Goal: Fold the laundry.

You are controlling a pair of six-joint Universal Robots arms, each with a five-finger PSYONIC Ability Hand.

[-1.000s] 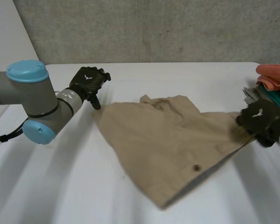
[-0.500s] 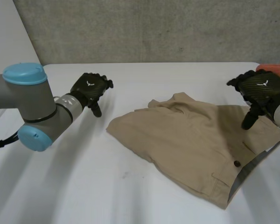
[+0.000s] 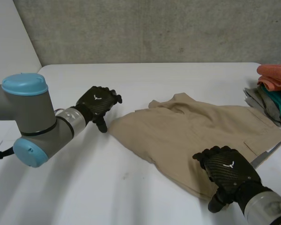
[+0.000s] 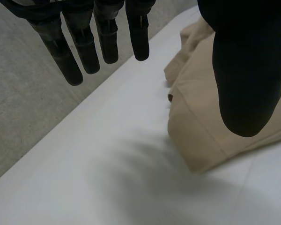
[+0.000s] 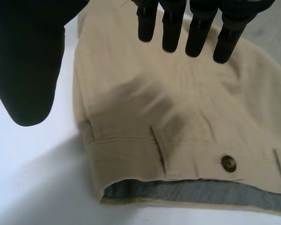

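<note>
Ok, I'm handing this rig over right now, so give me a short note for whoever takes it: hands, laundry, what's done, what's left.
Left hand: open, holding nothing, by the tan shorts' left end.
Right hand: open, holding nothing, hovering over the shorts' near edge by the waistband button.
The shorts lie flat on the white table, apparently folded once, with grey lining showing at the waistband. A pile of other clothes sits at the table's far right.
Left: probably fold the shorts again, then work through the pile.

Matt tan cloth shorts (image 3: 192, 136), smooth white table (image 3: 131, 187)
</note>
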